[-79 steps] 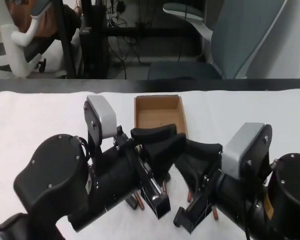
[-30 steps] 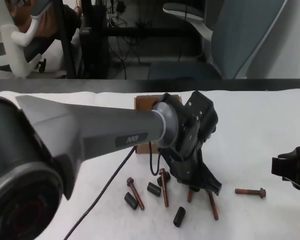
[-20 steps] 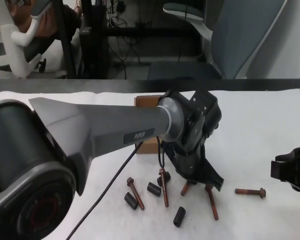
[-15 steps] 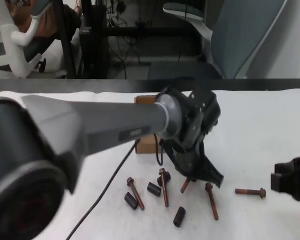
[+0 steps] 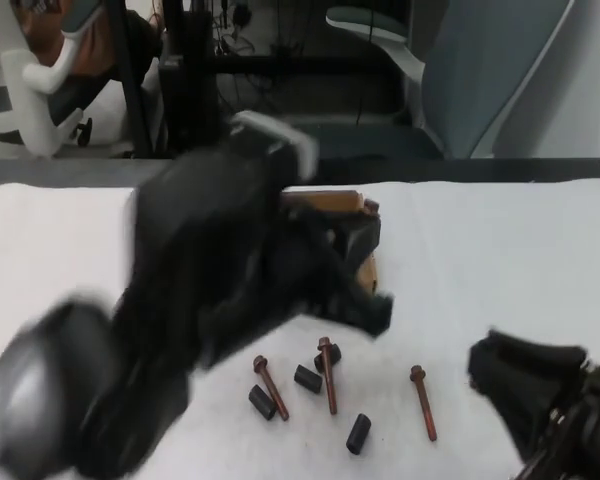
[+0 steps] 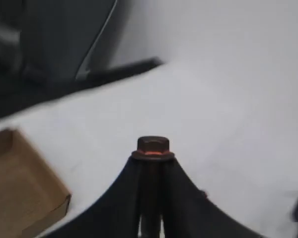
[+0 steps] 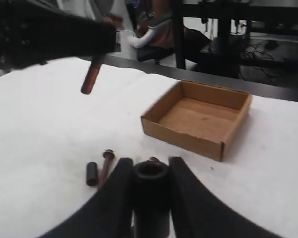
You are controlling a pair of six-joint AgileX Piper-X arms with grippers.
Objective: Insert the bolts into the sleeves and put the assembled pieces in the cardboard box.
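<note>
Gripping, right: right fingers [image 7: 116, 198] are closed on a black sleeve [image 7: 150, 196], its open end showing between them, at the desk's [image 7: 39, 139] near right.
Loose parts: three loose bolts [image 5: 423, 403] and four loose sleeves [image 5: 357, 433] lie scattered mid-desk.
Left: left fingers [image 6: 121, 198] clamp a bolt [image 6: 153, 146], head outward, held in the air.
Cardboard box [image 7: 198, 116]: open, at the far side, beyond the loose parts.
</note>
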